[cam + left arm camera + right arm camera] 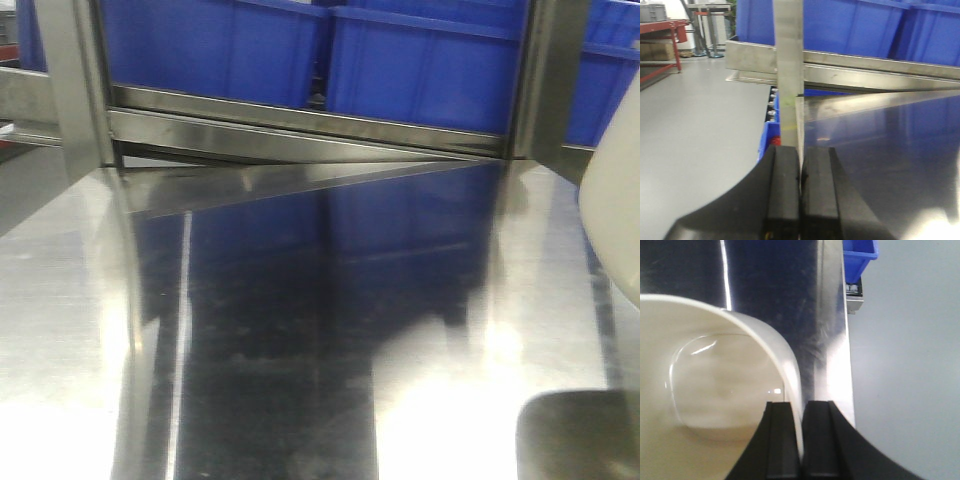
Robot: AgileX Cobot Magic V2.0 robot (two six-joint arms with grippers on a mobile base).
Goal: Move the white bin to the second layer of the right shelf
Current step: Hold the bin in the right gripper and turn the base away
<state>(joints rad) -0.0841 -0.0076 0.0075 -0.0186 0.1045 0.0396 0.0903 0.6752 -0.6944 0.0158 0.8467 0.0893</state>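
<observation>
The white bin (715,390) is a glossy cream tub that fills the left of the right wrist view, its inside facing the camera. My right gripper (802,407) is shut on its rim wall, one finger inside and one outside. In the front view only the bin's rounded side (612,220) shows at the right edge, raised above the steel tabletop (300,330). My left gripper (800,150) is shut on nothing, over the tabletop's left edge. I cannot make out the right shelf second layer in these views.
Blue crates (420,60) sit on a steel rack rail (300,115) behind the tabletop. A steel post (789,50) stands just ahead of the left gripper. A blurred dark shape (580,435) fills the front view's lower right corner. Grey floor (910,365) lies beyond the table's right edge.
</observation>
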